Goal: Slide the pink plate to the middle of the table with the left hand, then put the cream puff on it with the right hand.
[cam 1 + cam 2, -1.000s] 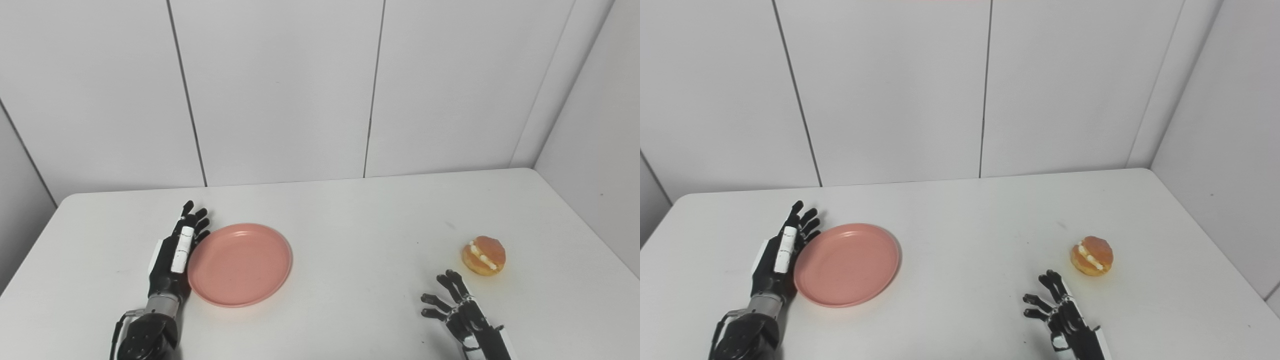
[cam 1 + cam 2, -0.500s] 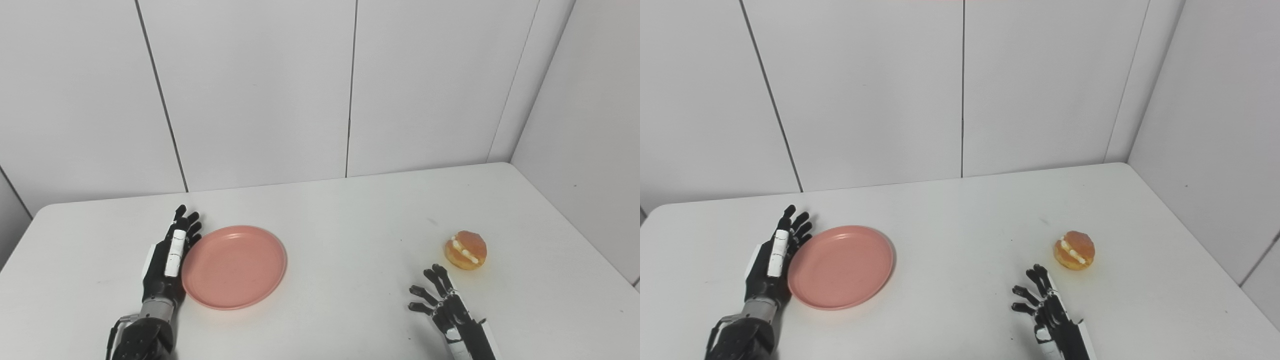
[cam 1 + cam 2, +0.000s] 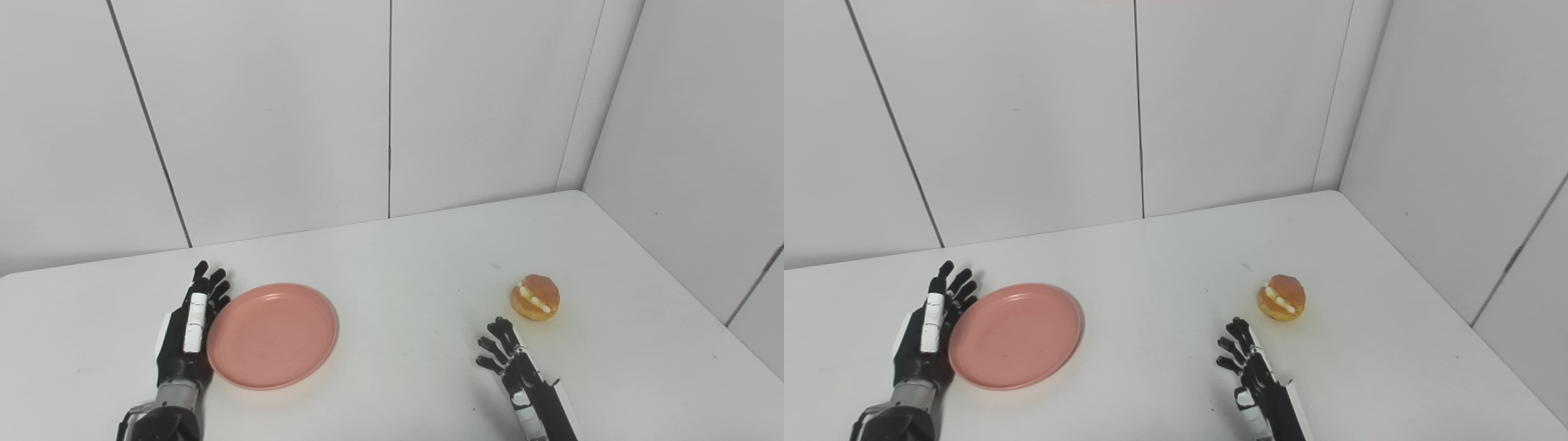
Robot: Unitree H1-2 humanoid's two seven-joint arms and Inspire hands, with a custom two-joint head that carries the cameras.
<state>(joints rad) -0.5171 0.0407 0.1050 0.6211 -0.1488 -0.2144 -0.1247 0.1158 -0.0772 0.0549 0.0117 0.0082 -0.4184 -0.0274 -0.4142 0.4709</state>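
So far neither of the 2 steps looks finished. Nearest the camera, the right hand (image 3: 505, 352) hovers low over the table (image 3: 404, 263) with fingers spread, holding nothing, just short of the cream puff. The left hand (image 3: 190, 324) rests on its edge, fingers extended, touching the left edge of the pink plate (image 3: 272, 334). That plate is empty and sits left of the table's middle, so the slide seems unfinished. Farther back, well to the right of the plate, the cream puff (image 3: 535, 297) rests on the table, untouched.
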